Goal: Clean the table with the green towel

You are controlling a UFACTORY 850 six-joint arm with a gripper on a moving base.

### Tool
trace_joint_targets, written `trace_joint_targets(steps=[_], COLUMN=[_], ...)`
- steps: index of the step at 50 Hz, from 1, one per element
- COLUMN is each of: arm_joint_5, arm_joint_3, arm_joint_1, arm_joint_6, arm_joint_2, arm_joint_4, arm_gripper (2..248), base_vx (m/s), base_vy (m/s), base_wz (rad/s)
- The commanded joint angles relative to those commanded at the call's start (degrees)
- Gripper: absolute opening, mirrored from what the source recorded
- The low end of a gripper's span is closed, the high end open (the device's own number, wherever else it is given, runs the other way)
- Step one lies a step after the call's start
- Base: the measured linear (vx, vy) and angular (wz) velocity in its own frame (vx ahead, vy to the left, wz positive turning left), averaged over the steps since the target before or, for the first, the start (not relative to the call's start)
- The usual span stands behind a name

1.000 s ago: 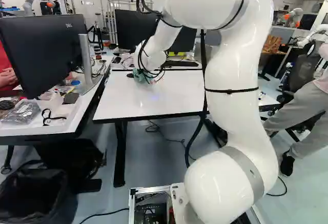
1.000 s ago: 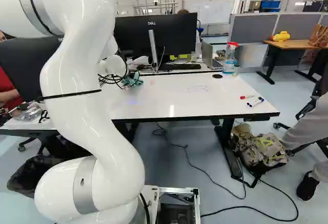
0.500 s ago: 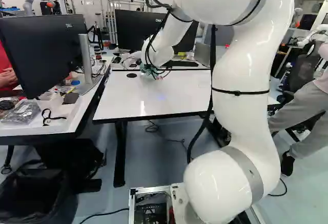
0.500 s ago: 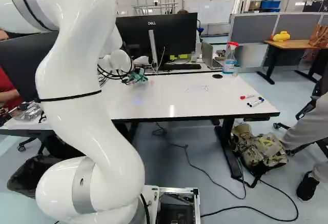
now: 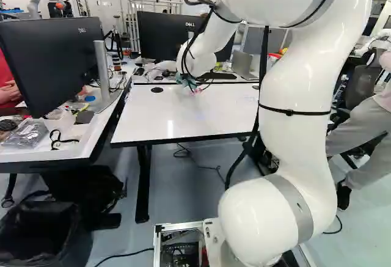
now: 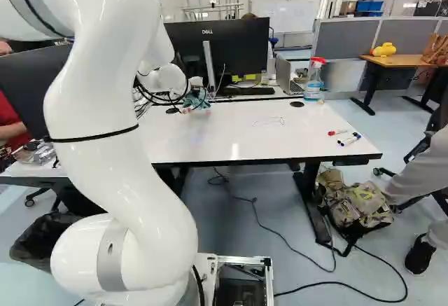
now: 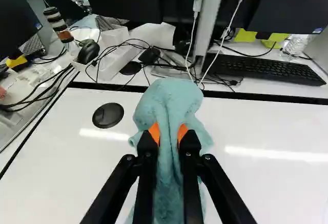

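Rightward in the left base view, the arm point(image 5: 296, 84) has swung, carrying the gripper point(image 5: 194, 89) and green towel point(image 5: 184, 80) toward twelve o'clock on the glossy white table point(image 5: 165, 120). Right base view: towel at eleven, slim markers point(image 6: 349, 139) at three. Wrist view: orange pads point(image 7: 154, 131) pinch plush folds; round black disc point(image 7: 108, 115) at ten.

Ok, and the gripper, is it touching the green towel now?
Touching: the wrist view shows the gripper's two orange pads pressing the towel between them.
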Motion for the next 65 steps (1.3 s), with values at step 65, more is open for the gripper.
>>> trace_joint_targets(steps=[65], arm_joint_5=[0.0], arm_joint_3=[0.5], arm_joint_1=[-4.9], arm_joint_6=[0.0], arm_joint_2=[-0.3], arm_joint_4=[0.0], arm_gripper=[55], base_vx=[0.0], base_vy=[0.0], base_wz=[0.0])
